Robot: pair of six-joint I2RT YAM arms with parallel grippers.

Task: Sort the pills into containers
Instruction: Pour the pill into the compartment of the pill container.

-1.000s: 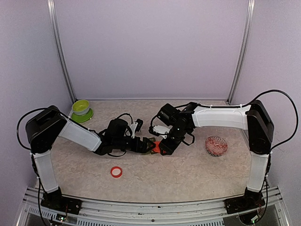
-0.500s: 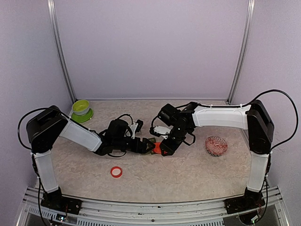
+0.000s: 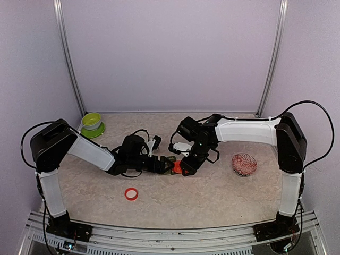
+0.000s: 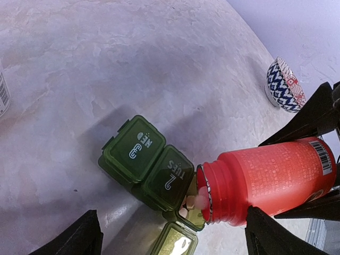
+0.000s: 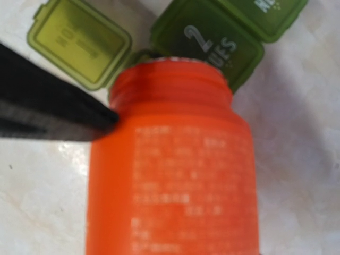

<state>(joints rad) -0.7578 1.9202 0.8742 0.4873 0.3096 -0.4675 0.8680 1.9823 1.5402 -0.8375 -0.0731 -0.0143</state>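
Nudged slightly leftward, your right gripper [image 3: 183,165] clamps the red bottle [image 4: 265,180] tipped over the 1 open box of 3 green containers [image 4: 154,164], pills [image 4: 198,200] at its mouth; your left gripper [image 3: 167,166] gapes beside; sorting looks barely begun.

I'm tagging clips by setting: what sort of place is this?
Likely a robotics lab enclosure: plain lilac walls with metal rails, two arms bolted to a table, a pill organizer as prop.

the bottle [image 4: 271,178] lies mouth-first over one end of the containers [image 4: 135,151].
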